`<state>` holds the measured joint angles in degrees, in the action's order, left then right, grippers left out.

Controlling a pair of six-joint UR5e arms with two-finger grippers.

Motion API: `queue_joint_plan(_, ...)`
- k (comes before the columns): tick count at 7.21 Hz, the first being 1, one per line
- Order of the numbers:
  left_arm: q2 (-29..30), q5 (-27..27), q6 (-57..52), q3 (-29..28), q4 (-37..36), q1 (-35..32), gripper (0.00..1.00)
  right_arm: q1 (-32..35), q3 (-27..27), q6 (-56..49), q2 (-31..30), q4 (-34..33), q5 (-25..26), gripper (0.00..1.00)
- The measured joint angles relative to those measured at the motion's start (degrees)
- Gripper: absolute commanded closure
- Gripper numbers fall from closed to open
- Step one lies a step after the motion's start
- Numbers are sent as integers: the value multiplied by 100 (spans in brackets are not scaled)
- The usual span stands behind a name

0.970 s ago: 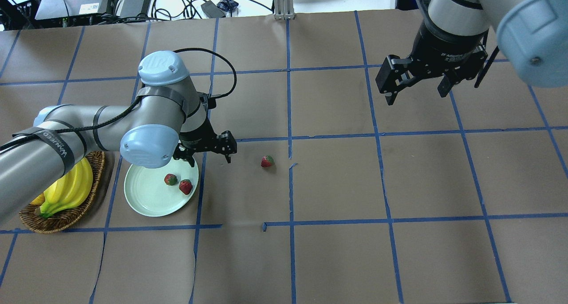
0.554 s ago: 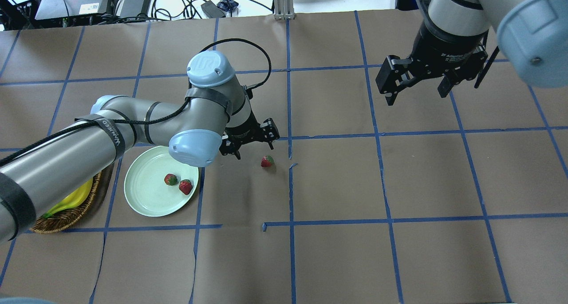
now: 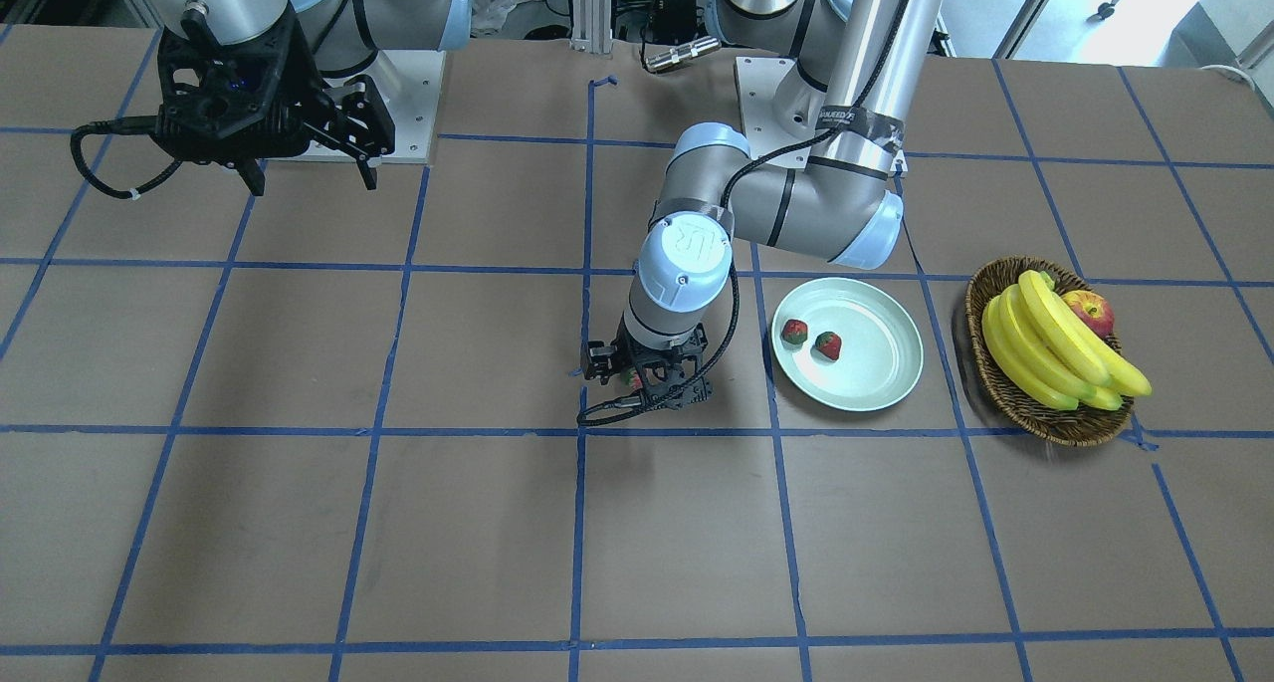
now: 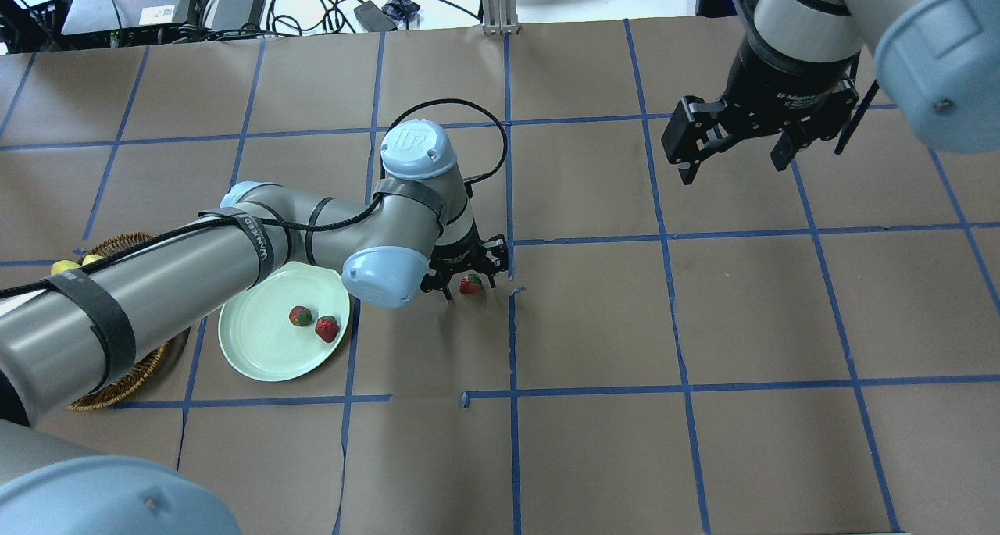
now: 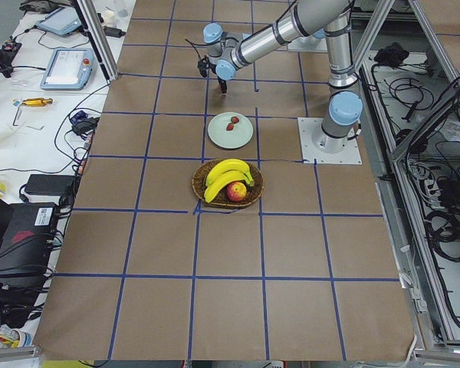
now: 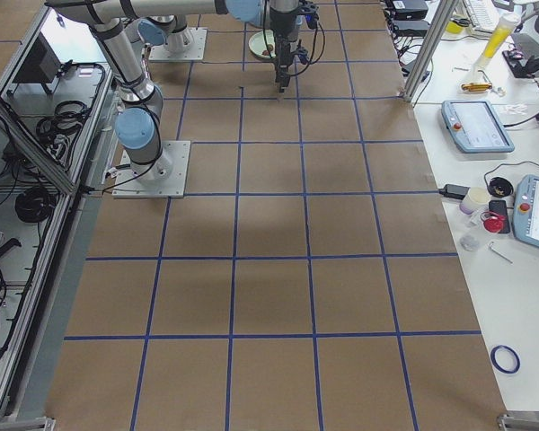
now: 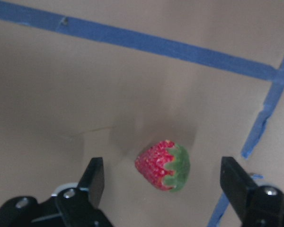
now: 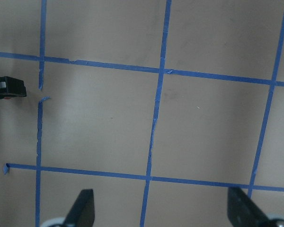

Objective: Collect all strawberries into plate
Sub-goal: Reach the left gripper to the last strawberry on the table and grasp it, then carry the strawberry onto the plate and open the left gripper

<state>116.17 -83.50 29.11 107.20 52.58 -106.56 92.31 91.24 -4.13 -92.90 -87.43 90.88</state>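
Fingers spread wide on the left tool [image 4: 469,284], which is down close to the brown paper-covered table [image 4: 594,324], one black finger [image 7: 95,176] on either side of a small red strawberry with a green leafy cap [image 7: 162,165]. In the left wrist view neither finger touches the fruit. The strawberry lies on its side on the paper, near a crossing of blue tape lines [image 7: 270,75], and it is off the round, shallow, pale mint plate [image 4: 258,351], with bare table between the two. On that plate two more small red strawberries [image 4: 301,315] [image 4: 326,329] lie close together, toward the side nearer the left tool. Past the plate, on its far side from the left tool, stands a brown woven wicker basket [image 3: 1045,421]. It carries a bunch of yellow bananas [image 3: 1045,348] with a red-yellow apple [image 3: 1090,312] tucked against them. Over on the other half of the table the right tool [image 4: 733,168] hangs high and well apart from all the fruit. Its fingers are parted, and only taped brown paper shows between them in the right wrist view.
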Motion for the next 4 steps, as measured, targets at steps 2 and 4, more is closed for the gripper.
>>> queue_joint_plan(2, -56, -48, -219, -71, 34, 4, 100, -1, -1, 0, 0, -2, 0, 0)
queue_joint_plan(4, -256, -550, -816, -334, 651, 120, 100, 5, -1, 0, 0, -12, 0, 0)
